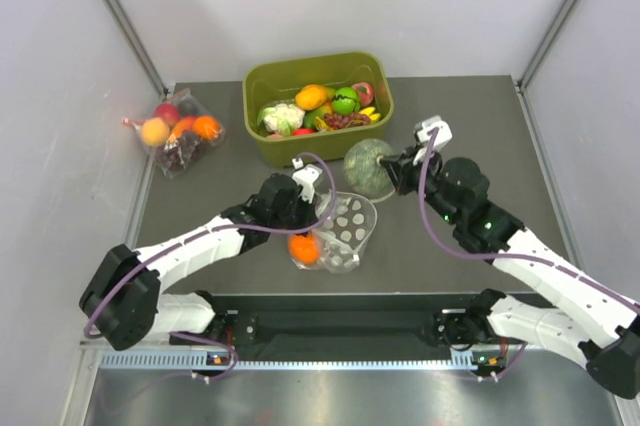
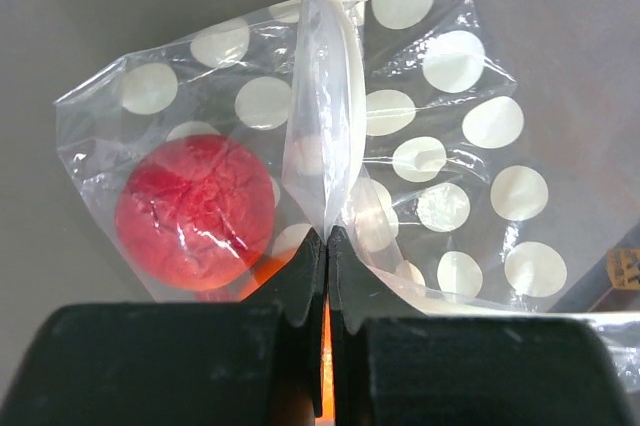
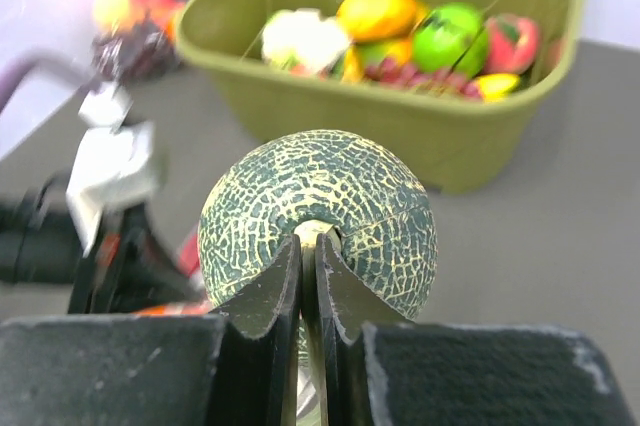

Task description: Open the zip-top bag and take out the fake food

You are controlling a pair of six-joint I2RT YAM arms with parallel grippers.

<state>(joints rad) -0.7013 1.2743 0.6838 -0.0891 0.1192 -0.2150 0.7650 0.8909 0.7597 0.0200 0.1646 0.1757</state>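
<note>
The right end effector (image 3: 308, 251) pinches the green pumpkin (image 3: 320, 186) before the green tub (image 3: 420, 141).

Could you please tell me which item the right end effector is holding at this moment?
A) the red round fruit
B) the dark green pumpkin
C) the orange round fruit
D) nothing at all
B: the right wrist view shows the right end effector shut on the stem of the dark green pumpkin, while the red round fruit lies inside the zip-top bag.
</note>
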